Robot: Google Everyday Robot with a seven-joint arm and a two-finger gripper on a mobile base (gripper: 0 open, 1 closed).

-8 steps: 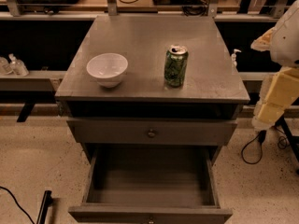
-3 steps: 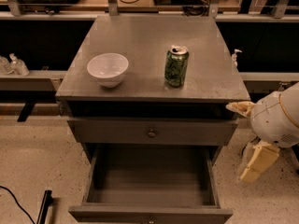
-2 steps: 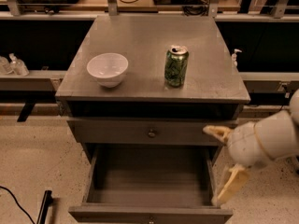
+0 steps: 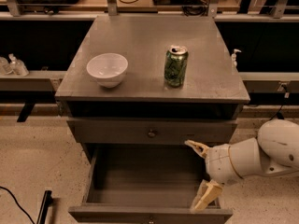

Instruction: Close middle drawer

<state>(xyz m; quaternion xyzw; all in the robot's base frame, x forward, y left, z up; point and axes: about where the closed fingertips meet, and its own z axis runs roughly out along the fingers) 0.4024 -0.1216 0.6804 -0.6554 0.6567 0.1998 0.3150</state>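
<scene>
Although the middle drawer stands pulled far out of the grey cabinet, nothing lies on the part of its floor that shows. Its flat front runs along the bottom edge of the view, with the small knob cut off by the frame.

Gripper: at the drawer's right end, over the inside corner by the right wall. Carried on a white arm that comes in from the right.

Fingers: spread wide, one above the other, nothing clamped between them.
- Upper finger: tip points left, just below the right half of the shut drawer front above.
- Lower finger: tan, slants down and left. Its tip is right at the top edge of the pulled-out front. Contact there: cannot tell.

Relative to the fingers:
- Open box of the drawer: spreads left of both fingers.
- Knob of the pulled-out front: left of and below the lower fingertip.
- Knob of the shut front: up and left of the upper finger, near it.
- Green can: upright on the cabinet top, well above the upper finger and a little left.
- White bowl: same top, farther left, apart from the can.
- Speckled floor: far left of the fingers, with a dark cable on it.
</scene>
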